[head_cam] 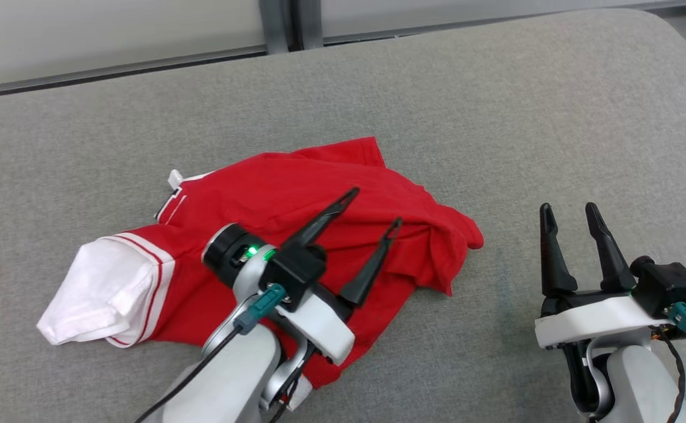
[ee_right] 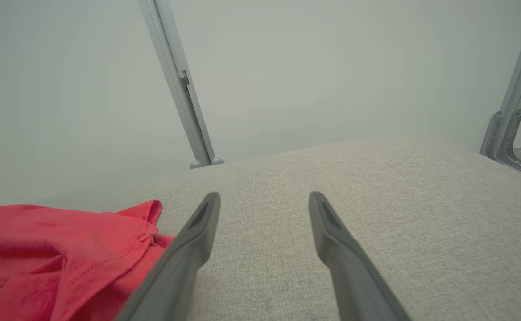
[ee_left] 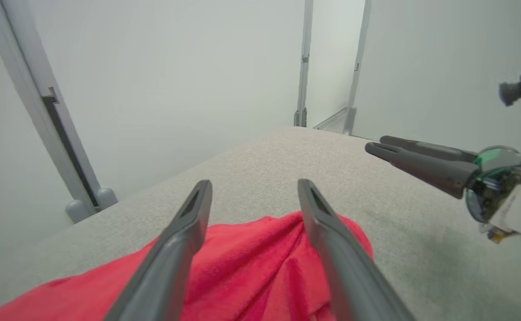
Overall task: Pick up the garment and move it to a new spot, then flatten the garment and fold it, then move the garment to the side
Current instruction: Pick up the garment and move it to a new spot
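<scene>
The garment [head_cam: 296,205] is a red shirt with a white, red-striped sleeve at its left end, lying crumpled on the grey padded surface [head_cam: 495,117]. My left gripper [head_cam: 376,205] hangs over the shirt's right half with its two dark fingers spread apart and nothing between them. In the left wrist view the red cloth [ee_left: 251,267] lies below the open left gripper [ee_left: 254,185]. My right gripper [head_cam: 569,208] stands open to the right of the shirt, over bare surface. The right wrist view has the shirt's edge [ee_right: 64,245] left of the open right gripper [ee_right: 264,196].
The grey surface ends at pale wall panels with a metal upright [head_cam: 281,26] at the back. Bare surface stretches behind and to the right of the shirt. In the left wrist view the right gripper [ee_left: 376,145] reaches in from the right.
</scene>
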